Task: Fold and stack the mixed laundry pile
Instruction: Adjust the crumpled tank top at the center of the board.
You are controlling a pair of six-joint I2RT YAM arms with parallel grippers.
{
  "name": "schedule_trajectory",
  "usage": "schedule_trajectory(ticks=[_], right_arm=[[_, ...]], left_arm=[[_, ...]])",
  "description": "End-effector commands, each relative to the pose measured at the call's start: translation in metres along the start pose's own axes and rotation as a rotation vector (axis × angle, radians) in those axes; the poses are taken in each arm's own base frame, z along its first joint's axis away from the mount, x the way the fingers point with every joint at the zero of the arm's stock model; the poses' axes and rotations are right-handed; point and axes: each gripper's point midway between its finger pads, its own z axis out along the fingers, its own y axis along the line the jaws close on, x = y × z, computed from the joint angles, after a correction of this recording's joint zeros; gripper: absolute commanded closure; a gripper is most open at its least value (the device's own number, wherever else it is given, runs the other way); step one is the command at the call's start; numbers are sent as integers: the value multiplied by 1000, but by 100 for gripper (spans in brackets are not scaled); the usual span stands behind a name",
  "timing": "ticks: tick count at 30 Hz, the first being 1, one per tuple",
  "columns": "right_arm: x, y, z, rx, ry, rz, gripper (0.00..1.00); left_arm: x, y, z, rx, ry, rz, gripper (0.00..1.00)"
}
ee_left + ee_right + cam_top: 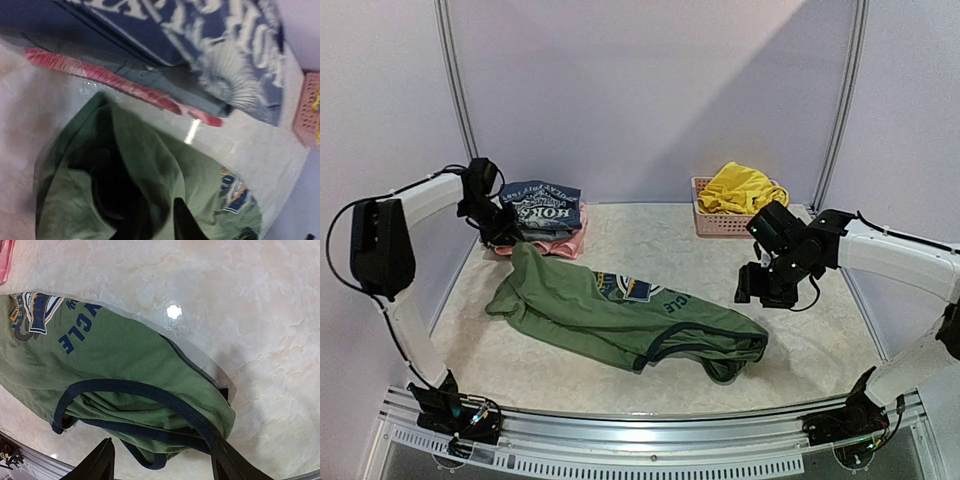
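Marbled tabletop (670, 240) held a limp, light olive-green sleeveless shirt (580, 310), probably best pinched at its dark trim (150, 390). Right gripper (161, 440) gaped wide, empty; left gripper's (503, 232) spread was unclear.

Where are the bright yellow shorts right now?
Seen from the top camera, the yellow shorts lie heaped in the pink basket at the far right, beyond the green shirt.

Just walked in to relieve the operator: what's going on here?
Two robot arms are working through laundry. An olive-green sleeveless shirt lies rumpled across the table. The left gripper is at its far-left corner, where the cloth peaks up towards the jaws; whether they grip it is unclear. The right gripper hovers, jaws open, by the shirt's other end. A folded stack topped by a navy shirt sits back left; yellow shorts lie in the pink basket.
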Motion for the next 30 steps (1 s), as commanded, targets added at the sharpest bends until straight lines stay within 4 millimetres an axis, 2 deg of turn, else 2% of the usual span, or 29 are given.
schedule_trajectory(ticks=[1, 2, 3, 6, 11, 13, 16, 19, 23, 26, 30], right_arm=[[-8, 10, -4, -13, -1, -40, 33], [-8, 10, -4, -14, -2, -42, 33], [-9, 10, -3, -15, -3, -42, 33], [-8, 13, 0, -24, 4, -43, 33], [-6, 18, 7, -40, 31, -58, 33], [-7, 20, 8, -45, 27, -63, 33], [-3, 34, 10, -115, 63, -75, 34], [3, 46, 15, -172, 96, -97, 35], [11, 51, 24, -213, 126, -120, 36], [19, 52, 32, -223, 159, -137, 36], [33, 54, 46, -209, 209, -181, 36]], left_arm=[[0, 12, 9, -64, 25, -5, 64], [-2, 10, 1, -61, 0, 7, 49], [-4, 10, -7, -64, -20, 23, 42], [5, 19, -22, -107, -18, 81, 35], [30, 44, -35, -127, -25, 97, 36], [42, 52, -32, -94, -9, 78, 38], [65, 67, -21, -59, 32, 37, 43], [78, 86, -22, -57, 39, -13, 44], [95, 111, -20, -77, 54, -75, 44], [107, 126, -12, -87, 78, -118, 44], [111, 135, -4, -71, 75, -139, 43]])
